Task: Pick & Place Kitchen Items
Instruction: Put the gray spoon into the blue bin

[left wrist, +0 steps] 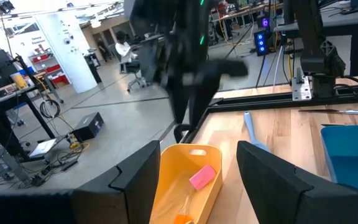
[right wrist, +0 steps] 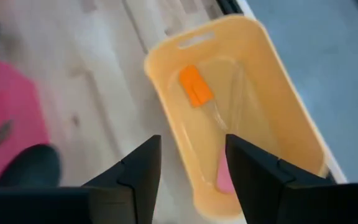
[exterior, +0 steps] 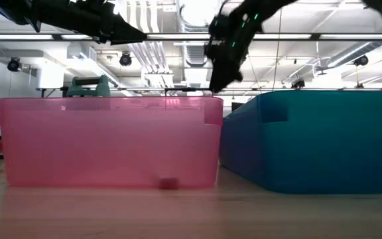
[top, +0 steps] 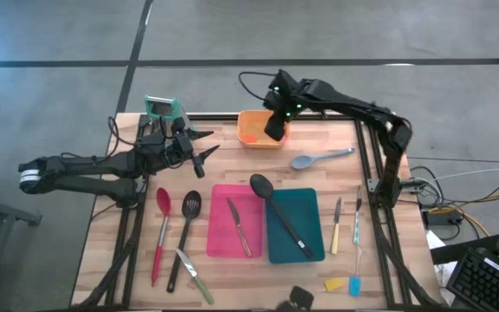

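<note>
Inside the orange bin [right wrist: 272,81], small orange piece [right wrist: 195,86]; right gripper [right wrist: 188,165] fingers parted, empty.

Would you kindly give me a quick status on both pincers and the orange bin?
Right pincer open above the orange bin, holding nothing. Orange piece and pink piece lie inside. Left pincer open, waiting beside the grater. Nothing in the way.
</note>
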Robot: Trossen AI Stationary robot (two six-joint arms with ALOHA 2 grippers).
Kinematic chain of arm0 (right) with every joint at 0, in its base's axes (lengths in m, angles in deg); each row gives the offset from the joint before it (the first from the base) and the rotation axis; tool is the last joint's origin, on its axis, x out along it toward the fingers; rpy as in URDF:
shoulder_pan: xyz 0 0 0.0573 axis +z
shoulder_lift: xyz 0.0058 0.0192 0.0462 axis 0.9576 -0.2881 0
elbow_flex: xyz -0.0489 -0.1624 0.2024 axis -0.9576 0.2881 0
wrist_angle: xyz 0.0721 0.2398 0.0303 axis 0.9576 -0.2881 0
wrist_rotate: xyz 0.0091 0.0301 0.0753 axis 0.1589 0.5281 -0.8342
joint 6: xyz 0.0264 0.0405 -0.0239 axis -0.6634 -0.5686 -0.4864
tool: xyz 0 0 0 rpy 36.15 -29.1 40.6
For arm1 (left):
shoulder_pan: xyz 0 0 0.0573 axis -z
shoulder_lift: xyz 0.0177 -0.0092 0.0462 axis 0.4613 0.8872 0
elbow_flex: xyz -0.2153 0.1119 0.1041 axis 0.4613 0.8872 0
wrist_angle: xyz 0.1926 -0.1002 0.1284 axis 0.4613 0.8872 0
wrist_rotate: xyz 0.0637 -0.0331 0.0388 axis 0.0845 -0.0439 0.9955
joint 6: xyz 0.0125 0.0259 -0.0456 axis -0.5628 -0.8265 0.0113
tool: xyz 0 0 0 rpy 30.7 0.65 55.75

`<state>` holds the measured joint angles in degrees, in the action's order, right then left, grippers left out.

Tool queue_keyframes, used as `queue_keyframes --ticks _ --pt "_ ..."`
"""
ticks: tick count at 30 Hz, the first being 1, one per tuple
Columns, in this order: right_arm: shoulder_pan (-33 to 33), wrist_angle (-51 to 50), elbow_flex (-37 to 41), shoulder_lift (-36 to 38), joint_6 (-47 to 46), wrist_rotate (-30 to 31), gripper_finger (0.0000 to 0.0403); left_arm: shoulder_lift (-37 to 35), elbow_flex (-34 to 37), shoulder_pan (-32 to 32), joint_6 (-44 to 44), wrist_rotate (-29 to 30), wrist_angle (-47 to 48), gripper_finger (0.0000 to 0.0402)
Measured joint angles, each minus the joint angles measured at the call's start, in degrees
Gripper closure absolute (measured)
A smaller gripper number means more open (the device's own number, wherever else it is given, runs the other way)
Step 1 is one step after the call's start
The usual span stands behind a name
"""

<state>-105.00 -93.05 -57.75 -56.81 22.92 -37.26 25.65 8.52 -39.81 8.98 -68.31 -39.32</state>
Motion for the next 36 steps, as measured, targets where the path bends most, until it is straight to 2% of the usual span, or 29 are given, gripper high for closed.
queue_keyframes --ticks 9,15,22,26,36 --pt "3.2 -12.7 0.2 16.8 -1.7 0.1 0.0267 0.0 0.0 0.0 -0.1 0.0 -0.1 0.0183" --pt "4.8 -14.6 4.2 27.0 -5.4 0.3 0.0286 0.0 0.0 0.0 -0.1 0.0 0.0 0.0183" --pt "5.7 -14.6 15.1 37.2 -5.3 0.2 0.0307 0.0 0.0 0.0 0.0 0.0 0.0 0.0183" --pt "5.6 -14.6 22.4 41.2 -1.4 0.2 0.0320 0.0 0.0 0.0 0.0 0.0 0.0 0.0183" --pt "5.6 -14.0 40.1 45.3 7.2 1.8 0.0352 0.0 0.0 0.0 1.1 0.0 0.0 0.0183"
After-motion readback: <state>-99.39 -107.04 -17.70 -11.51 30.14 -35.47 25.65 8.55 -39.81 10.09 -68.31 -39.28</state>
